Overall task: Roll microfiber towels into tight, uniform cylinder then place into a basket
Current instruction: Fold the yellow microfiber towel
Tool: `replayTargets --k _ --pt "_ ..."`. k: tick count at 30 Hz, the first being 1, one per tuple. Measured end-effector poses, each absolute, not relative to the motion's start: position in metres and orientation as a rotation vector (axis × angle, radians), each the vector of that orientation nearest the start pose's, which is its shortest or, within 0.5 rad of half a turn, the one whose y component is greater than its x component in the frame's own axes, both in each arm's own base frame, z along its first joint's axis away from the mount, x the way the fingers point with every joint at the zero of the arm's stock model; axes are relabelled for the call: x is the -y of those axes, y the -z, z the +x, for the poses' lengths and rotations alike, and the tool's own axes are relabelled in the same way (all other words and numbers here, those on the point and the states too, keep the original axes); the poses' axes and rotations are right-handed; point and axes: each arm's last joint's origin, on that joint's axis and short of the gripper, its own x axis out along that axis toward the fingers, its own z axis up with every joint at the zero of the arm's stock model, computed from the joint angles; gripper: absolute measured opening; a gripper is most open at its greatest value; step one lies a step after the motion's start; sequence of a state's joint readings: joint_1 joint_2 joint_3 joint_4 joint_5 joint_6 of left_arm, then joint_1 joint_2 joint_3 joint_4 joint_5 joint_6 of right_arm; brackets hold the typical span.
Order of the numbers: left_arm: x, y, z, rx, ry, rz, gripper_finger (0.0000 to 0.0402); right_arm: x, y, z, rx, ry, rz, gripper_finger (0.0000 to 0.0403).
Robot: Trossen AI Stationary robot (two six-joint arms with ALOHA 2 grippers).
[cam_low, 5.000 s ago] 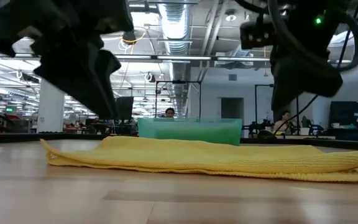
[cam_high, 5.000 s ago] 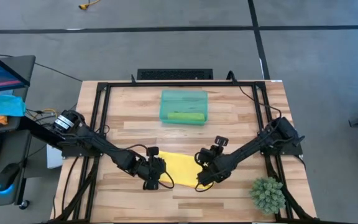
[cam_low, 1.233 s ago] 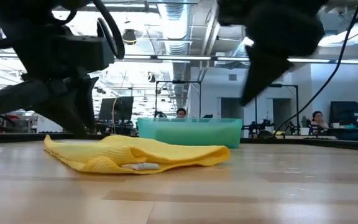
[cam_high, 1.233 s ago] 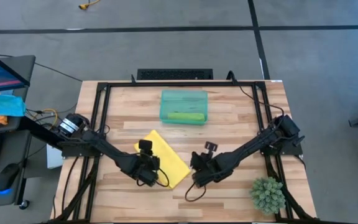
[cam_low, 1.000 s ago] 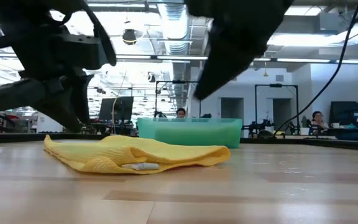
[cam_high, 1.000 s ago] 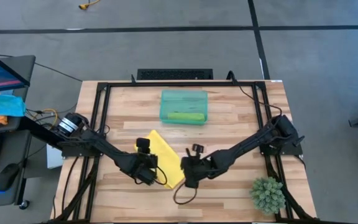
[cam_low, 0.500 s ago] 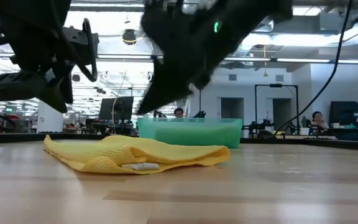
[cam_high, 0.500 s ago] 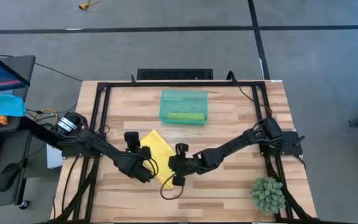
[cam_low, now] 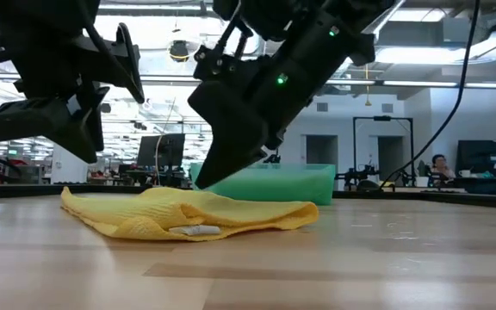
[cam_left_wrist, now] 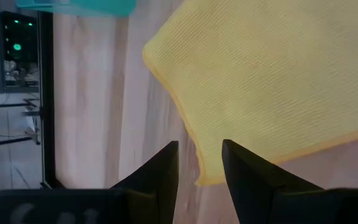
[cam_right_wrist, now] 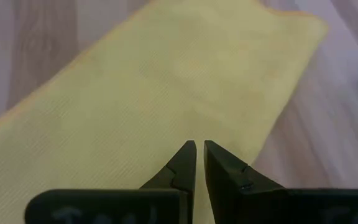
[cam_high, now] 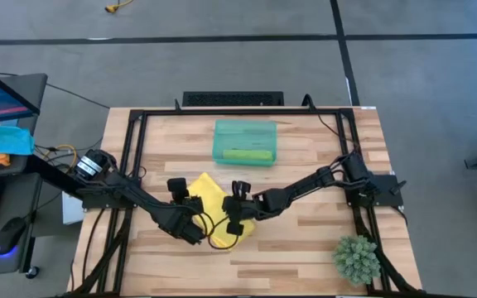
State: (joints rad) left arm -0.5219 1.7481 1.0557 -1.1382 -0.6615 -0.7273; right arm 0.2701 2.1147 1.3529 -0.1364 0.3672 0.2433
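While my nearly closed, empty right gripper (cam_right_wrist: 199,149) and parted, empty left gripper (cam_left_wrist: 199,155) hover, I count one yellow towel (cam_high: 215,209), one green towel (cam_high: 247,155) inside one basket (cam_high: 222,131).

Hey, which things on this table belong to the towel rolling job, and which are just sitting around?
Job: yellow towel; green towel, already rolled inside the teal basket; left gripper; right gripper.
Sitting around: small potted plant.
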Motion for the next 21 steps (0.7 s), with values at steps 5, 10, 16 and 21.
replayTargets --k 5,10,16,21 --pt "0.121 -0.165 0.243 -1.318 -0.596 0.433 0.0116 -0.101 -0.112 0.419 -0.922 0.208 -0.047 0.0053" --pt "0.121 -0.165 0.243 -1.321 -0.591 0.439 0.0116 -0.1 -0.111 0.415 -0.961 0.252 0.012 0.0053" --pt "0.121 -0.165 0.243 -1.327 -0.58 0.453 0.0116 -0.108 -0.114 0.411 -0.954 0.342 0.198 0.0053" --pt "0.121 -0.165 0.243 -1.329 -0.581 0.456 0.0116 -0.128 -0.118 0.404 -0.99 0.425 0.386 0.0053"
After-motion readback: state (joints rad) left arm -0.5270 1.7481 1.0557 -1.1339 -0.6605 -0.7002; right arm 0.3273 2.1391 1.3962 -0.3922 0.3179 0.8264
